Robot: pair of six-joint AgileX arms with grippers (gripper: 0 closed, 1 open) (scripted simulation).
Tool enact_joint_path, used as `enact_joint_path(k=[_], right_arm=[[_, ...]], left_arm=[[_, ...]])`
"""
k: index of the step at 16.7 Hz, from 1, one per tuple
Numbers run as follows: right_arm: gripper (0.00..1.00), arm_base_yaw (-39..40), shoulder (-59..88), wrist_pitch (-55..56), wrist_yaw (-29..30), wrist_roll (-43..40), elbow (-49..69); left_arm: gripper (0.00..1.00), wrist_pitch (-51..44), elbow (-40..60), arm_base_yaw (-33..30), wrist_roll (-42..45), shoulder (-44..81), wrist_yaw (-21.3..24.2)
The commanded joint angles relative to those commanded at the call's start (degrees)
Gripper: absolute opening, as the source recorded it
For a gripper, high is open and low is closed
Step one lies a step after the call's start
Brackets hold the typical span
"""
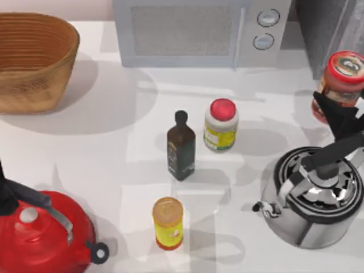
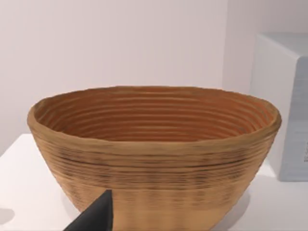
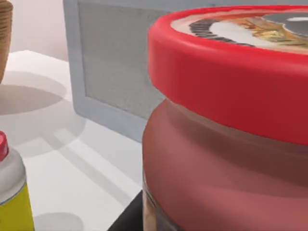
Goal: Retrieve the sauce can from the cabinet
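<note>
The right pincer (image 1: 335, 111) grips the sauce can (image 1: 340, 82), just beside the cabinet (image 1: 333, 31). The can is red-orange, with a red-rimmed top.

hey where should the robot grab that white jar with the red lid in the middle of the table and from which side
Grip the white jar around its straight round body, just under the red lid. It stands upright, so a sideways pinch fits. Come from the right: the dark bottle stands close on its left. The right tool is nearest, though it seems to hold the sauce can already.
</note>
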Motion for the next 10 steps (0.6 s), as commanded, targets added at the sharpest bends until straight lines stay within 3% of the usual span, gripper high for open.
enact_joint_path(k=[10], right_arm=[[0.0,1.8,2.9,1.1,2.4,-0.2,5.9]], left_arm=[[1.0,0.0,0.0,0.0,0.0,0.0,0.0]])
